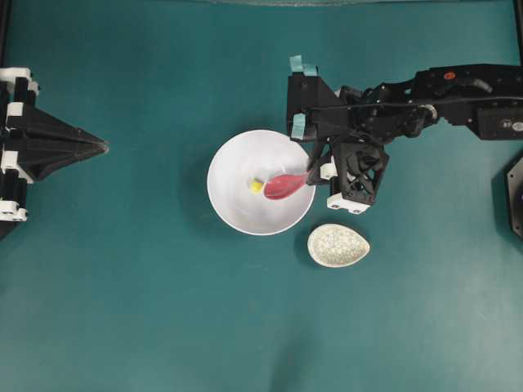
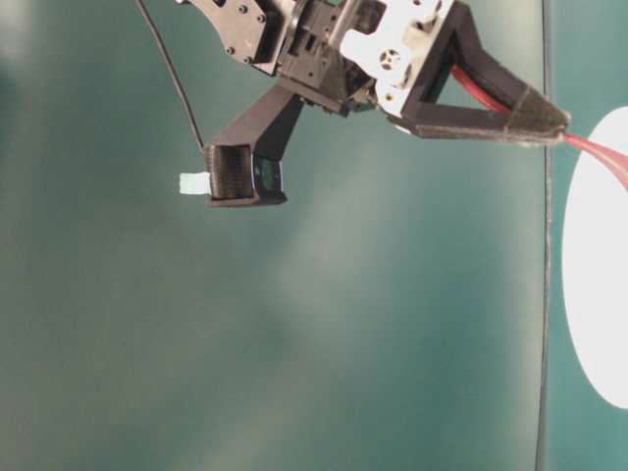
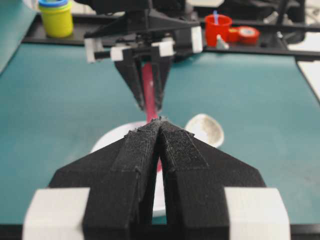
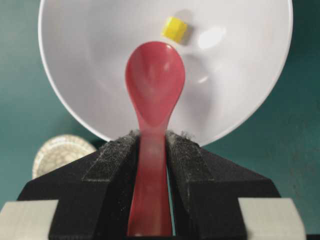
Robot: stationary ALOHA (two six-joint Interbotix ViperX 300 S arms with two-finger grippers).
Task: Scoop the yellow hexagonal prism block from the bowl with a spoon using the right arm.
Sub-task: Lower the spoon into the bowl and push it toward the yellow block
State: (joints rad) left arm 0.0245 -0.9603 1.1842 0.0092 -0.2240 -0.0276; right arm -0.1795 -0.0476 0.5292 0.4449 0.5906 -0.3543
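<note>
The white bowl [image 1: 225,159] sits mid-table. A tiny yellow hexagonal prism block [image 1: 257,186] lies on its floor. My right gripper [image 1: 311,174] hovers at the bowl's right rim, shut on the handle of the red-pink spoon [image 1: 283,186]. The scoop reaches into the bowl and its tip stops just short of the block. From the right wrist, the spoon [image 4: 155,85] points at the block [image 4: 175,28], which lies slightly right of the tip inside the bowl [image 4: 85,60]. My left gripper [image 1: 103,147] rests shut and empty at the far left.
A small speckled oval spoon rest [image 1: 338,246] lies just right of and below the bowl. Beyond the table's far edge, the left wrist view shows a yellow container [image 3: 56,17] and a red cup [image 3: 218,27]. Bare teal tabletop surrounds the bowl.
</note>
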